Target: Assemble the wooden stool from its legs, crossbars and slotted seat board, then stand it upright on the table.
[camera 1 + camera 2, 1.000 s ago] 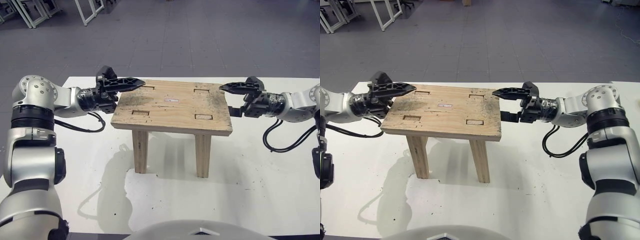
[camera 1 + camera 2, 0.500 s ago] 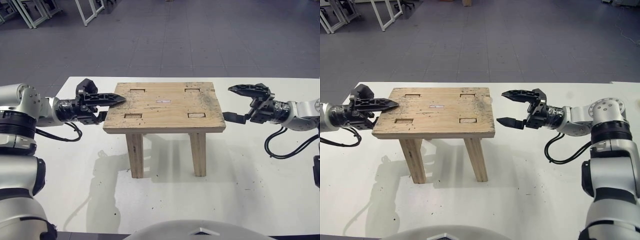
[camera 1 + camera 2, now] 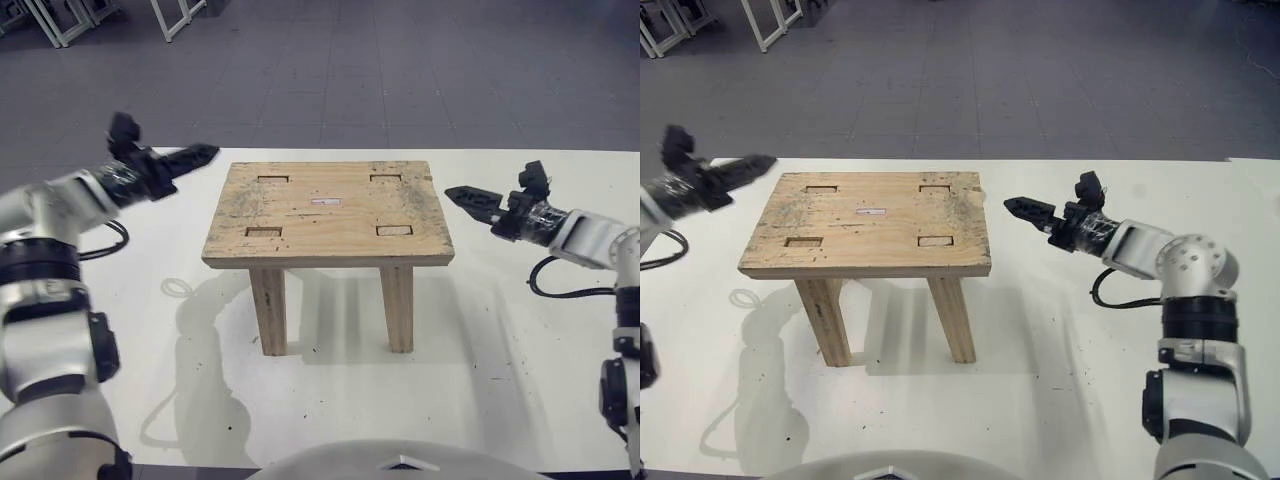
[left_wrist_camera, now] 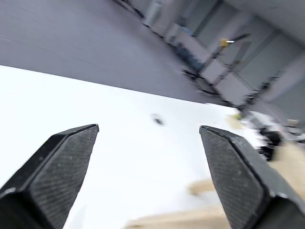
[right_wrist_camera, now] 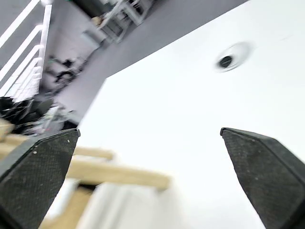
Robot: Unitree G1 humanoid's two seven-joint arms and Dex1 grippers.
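The wooden stool stands upright on its legs in the middle of the white table, with the slotted seat board on top showing several rectangular slots. My left gripper hovers off the seat's far left corner, apart from it, and the left wrist view shows its fingers spread open on nothing. My right gripper hangs a short gap off the seat's right edge. In the right wrist view its fingers also stand wide open and empty, with part of the stool beyond them.
Bare white tabletop lies in front of the stool and on both sides. A small dark hole marks the table surface. Beyond the table's far edge is grey floor, with white metal frames far back on the left.
Both grippers have drawn outward from the seat's side edges. The left one has swung back past the far left corner, the right one has turned on its side. The stool stays standing.
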